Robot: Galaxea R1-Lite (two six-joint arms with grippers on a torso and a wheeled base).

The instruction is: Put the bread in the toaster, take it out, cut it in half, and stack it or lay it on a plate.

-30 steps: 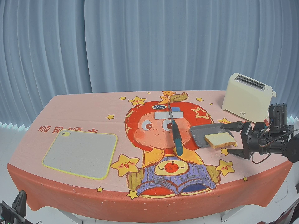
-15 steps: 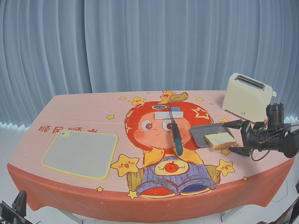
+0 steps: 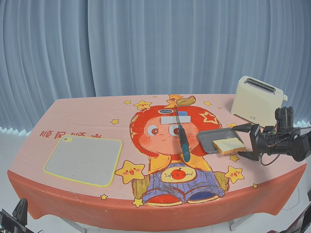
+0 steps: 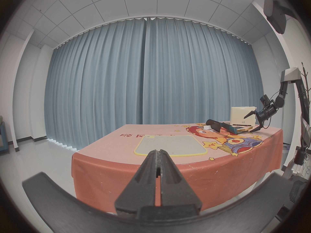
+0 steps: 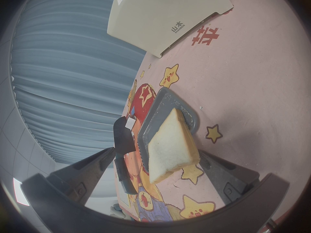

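A bread slice (image 3: 228,145) lies on a grey tray (image 3: 207,136) on the bench (image 3: 97,120), overhanging the tray's near corner. The right gripper (image 3: 237,140), spread wide, flanks the slice, seemingly not touching. It should close gently on opposite edges, then lift toward the toaster (image 3: 257,101) behind. The left gripper (image 4: 158,157) hangs closed and empty, well away.

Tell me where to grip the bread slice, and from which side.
Probably best to grip the bread slice across its opposite crust edges, coming from the robot's right: it overhangs the corner of the grey tray on that side, facing the open right gripper.
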